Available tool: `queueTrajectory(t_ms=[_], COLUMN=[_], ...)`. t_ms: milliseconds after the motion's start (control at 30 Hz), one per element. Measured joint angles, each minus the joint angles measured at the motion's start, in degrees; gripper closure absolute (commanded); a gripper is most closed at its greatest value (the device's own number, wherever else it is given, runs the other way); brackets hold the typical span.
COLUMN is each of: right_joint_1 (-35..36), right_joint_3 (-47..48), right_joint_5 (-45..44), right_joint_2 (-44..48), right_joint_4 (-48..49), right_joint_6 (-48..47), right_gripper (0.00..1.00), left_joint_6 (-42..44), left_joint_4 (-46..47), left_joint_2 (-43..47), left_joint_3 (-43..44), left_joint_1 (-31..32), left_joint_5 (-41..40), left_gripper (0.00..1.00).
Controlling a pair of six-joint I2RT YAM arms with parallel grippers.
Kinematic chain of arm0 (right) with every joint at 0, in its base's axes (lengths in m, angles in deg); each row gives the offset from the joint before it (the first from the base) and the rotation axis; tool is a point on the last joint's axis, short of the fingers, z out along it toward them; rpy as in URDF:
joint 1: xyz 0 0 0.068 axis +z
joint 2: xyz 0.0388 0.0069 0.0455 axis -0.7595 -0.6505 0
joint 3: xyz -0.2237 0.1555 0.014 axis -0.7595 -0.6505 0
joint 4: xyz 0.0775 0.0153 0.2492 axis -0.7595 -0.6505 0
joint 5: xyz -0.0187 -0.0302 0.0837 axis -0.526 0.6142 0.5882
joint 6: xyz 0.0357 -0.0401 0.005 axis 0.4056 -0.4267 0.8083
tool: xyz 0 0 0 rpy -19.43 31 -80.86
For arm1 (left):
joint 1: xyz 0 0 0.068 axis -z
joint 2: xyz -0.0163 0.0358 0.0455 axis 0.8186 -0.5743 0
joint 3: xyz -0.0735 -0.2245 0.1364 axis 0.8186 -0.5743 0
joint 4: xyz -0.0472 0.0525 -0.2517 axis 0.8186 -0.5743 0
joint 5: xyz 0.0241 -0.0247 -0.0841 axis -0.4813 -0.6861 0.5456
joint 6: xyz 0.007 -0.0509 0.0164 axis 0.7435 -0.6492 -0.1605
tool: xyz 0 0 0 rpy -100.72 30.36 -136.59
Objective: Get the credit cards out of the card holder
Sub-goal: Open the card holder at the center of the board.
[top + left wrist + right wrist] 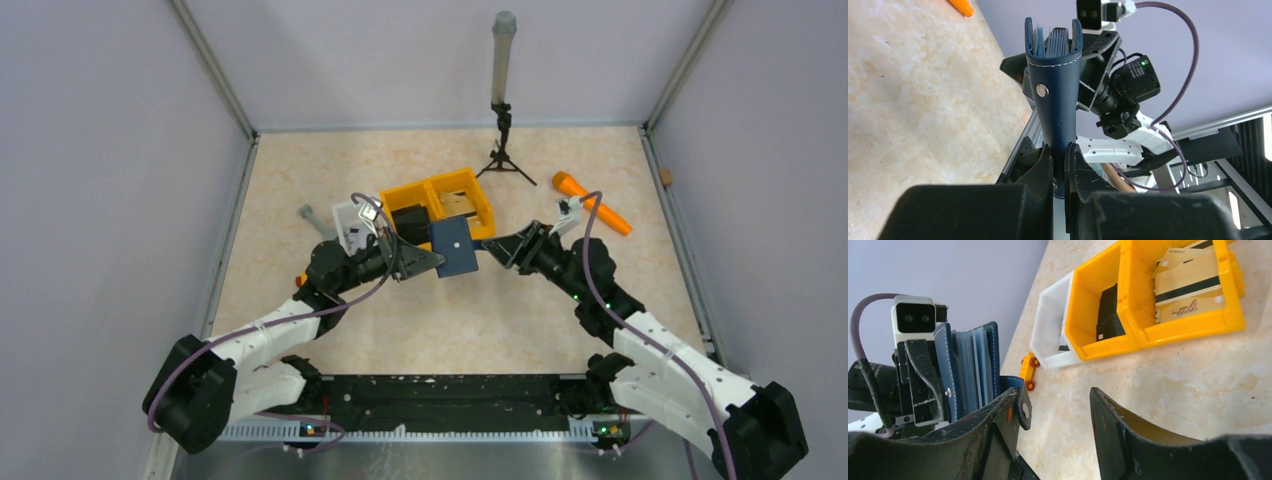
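The navy card holder [455, 245] is held off the table between the two arms. My left gripper [436, 261] is shut on its closed left end [1060, 159], and the holder [1054, 95] is held level with its open end fanned toward my right gripper. Pale pocket edges [1053, 40] show there; I cannot tell whether cards are inside. My right gripper [492, 248] is open and empty just right of the holder. In the right wrist view the holder [970, 365] and its snap flap [1024, 407] sit beside the left finger of the right gripper [1054, 392]. Tan credit cards [1188, 290] lie in the yellow bin's compartment.
The yellow two-compartment bin [484, 212] stands behind the holder, with a black block [1108, 315] in its other compartment. A white bin [350, 222] stands to its left. A small orange wheeled toy [1028, 371], an orange tool [590, 200] and a tripod [503, 150] are nearby.
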Motion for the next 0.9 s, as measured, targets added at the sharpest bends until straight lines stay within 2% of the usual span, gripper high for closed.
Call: queueTrajectory(t_ms=[133,333,367,467,533,733,900], right_joint_1=[-0.02,-0.02,-0.02,-0.02,-0.04,-0.04,-0.04], right_joint_3=[-0.24,-0.68,-0.83,-1.03,-1.03,-0.44,1.05], right_joint_5=[0.72,2.40,2.67,3.30,3.39,3.08,2.34], right_joint_2=[-0.50,-0.52,-0.52,-0.52,-0.50,-0.33,0.68], right_joint_4=[1.51,6.62,7.48,8.87,9.11,6.10,2.64], right_joint_6=[1.38,4.35,4.81,5.77,6.29,5.49,4.07], right_gripper=[0.48,0.61,0.65,0.93,1.00,1.00,1.00], left_joint_6=[-1.68,-3.50,-3.69,-4.11,-4.31,-3.69,-1.51], left_joint_4=[3.17,6.69,7.10,7.93,8.22,7.98,5.84], left_joint_2=[-0.66,-2.23,-2.34,-2.54,-2.54,-2.62,-2.80], left_joint_3=[0.00,0.00,0.00,0.00,-0.13,-0.33,-0.33], left_joint_1=[0.00,0.00,0.00,0.00,0.00,0.00,0.00], left_joint_5=[0.76,1.49,1.51,1.68,1.84,2.36,2.56], left_gripper=[0.94,0.94,0.94,0.94,0.93,0.87,0.74])
